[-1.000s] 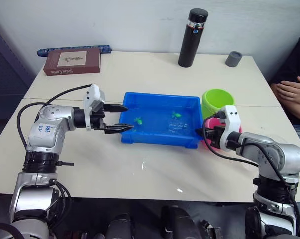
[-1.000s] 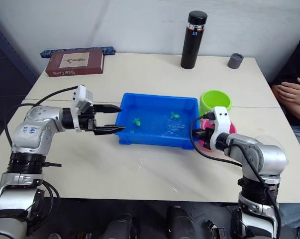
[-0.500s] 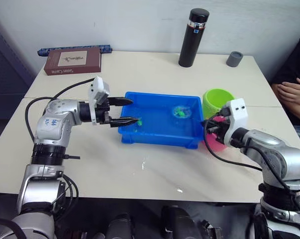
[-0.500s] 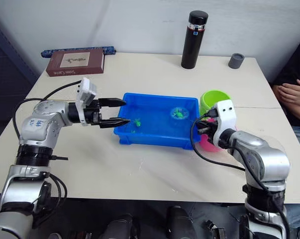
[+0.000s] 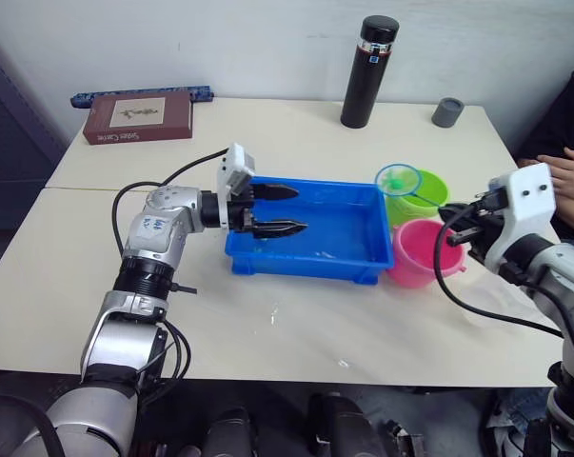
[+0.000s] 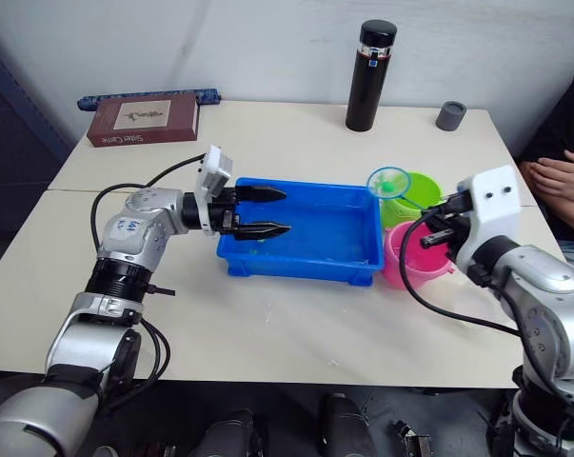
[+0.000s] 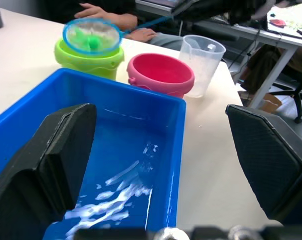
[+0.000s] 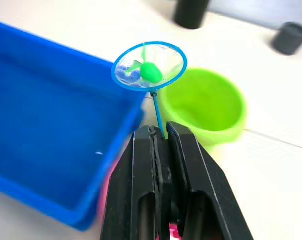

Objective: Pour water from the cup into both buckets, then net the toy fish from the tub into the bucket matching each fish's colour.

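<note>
My right gripper (image 8: 161, 150) is shut on the thin handle of the net (image 5: 398, 178). The blue-rimmed hoop hangs just above the near-tub rim of the green bucket (image 5: 427, 190) and carries one green toy fish (image 8: 152, 71). The pink bucket (image 5: 418, 255) stands in front of the green one, against the right end of the blue tub (image 5: 306, 259). Water glints on the tub's floor (image 7: 125, 185). My left gripper (image 5: 285, 209) is open, its fingers held level over the tub's left end. The clear cup (image 7: 203, 57) stands beside the pink bucket.
A tall black flask (image 5: 369, 71) and a small grey cap (image 5: 445, 111) stand at the back of the table. A brown book (image 5: 139, 116) lies at the back left. A person's hands (image 5: 564, 176) rest at the right edge.
My right gripper lifted the net with the green fish out of the tub and carried it right, over the green bucket's rim. My left gripper moved right, over the tub's left end.
</note>
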`<state>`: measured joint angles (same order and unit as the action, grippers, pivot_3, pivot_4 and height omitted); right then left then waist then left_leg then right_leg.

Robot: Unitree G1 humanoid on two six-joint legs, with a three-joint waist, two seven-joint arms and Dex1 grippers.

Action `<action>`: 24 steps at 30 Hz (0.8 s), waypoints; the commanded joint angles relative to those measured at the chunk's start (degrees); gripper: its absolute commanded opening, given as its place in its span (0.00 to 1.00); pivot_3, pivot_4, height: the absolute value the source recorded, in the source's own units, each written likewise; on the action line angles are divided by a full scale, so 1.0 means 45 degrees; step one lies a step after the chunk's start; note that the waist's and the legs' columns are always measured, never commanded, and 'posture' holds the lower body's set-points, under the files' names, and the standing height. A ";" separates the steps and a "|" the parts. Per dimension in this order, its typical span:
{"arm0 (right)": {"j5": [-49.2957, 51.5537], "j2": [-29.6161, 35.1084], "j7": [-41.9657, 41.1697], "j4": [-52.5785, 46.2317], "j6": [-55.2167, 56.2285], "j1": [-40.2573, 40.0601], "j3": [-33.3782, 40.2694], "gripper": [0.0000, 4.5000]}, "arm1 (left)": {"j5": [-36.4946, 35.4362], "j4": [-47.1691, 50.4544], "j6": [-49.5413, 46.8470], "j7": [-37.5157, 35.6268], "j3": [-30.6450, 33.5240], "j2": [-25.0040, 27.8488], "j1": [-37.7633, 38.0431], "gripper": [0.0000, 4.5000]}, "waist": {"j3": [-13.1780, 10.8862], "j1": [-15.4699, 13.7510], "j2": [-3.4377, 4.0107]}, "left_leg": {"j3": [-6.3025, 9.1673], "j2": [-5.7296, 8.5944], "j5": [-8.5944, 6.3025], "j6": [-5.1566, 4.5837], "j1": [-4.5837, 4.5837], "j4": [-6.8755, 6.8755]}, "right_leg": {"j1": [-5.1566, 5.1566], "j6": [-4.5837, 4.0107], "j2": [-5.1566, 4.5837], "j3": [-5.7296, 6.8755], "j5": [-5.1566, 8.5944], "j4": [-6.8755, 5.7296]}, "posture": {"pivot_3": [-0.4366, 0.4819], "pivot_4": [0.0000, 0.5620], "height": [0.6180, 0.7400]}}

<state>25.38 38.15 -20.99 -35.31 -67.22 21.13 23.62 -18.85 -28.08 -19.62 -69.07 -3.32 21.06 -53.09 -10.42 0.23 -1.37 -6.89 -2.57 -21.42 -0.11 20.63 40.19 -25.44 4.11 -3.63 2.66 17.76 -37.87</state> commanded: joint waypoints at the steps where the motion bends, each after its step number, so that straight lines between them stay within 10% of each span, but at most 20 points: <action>1: -0.1095 0.1092 -0.0050 0.0440 0.1706 -0.0315 -0.0180 0.00 | 0.0031 0.0353 0.0089 0.0503 0.0038 -0.0261 -0.0116 0.99 | 0.0000 -0.0022 0.0000 | 0.0000 0.0000 0.0000 0.0000 0.0000 0.0001 | 0.0000 0.0000 -0.0001 0.0001 0.0000 0.0001 | 0.48 0.27 1.00; 24: -1.3787 0.7854 0.0441 0.6121 1.6074 -0.1606 -0.6002 0.00 | -0.0323 0.3250 -0.1143 0.2124 0.0288 -0.0391 0.1314 0.99 | -0.0003 0.0007 0.0007 | -0.0036 -0.0017 0.0005 0.0011 -0.0028 -0.0002 | 0.0003 0.0000 -0.0012 -0.0026 0.0000 0.0026 | 0.48 0.27 1.00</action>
<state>-33.70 71.75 -20.12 -7.11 2.80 12.37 -4.33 -18.95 -14.17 -25.19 -59.53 -2.98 18.90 -46.17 -10.43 0.26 -1.34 -7.06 -2.65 -21.40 -0.06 20.50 40.18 -25.43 4.11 -3.69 2.53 17.76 -37.75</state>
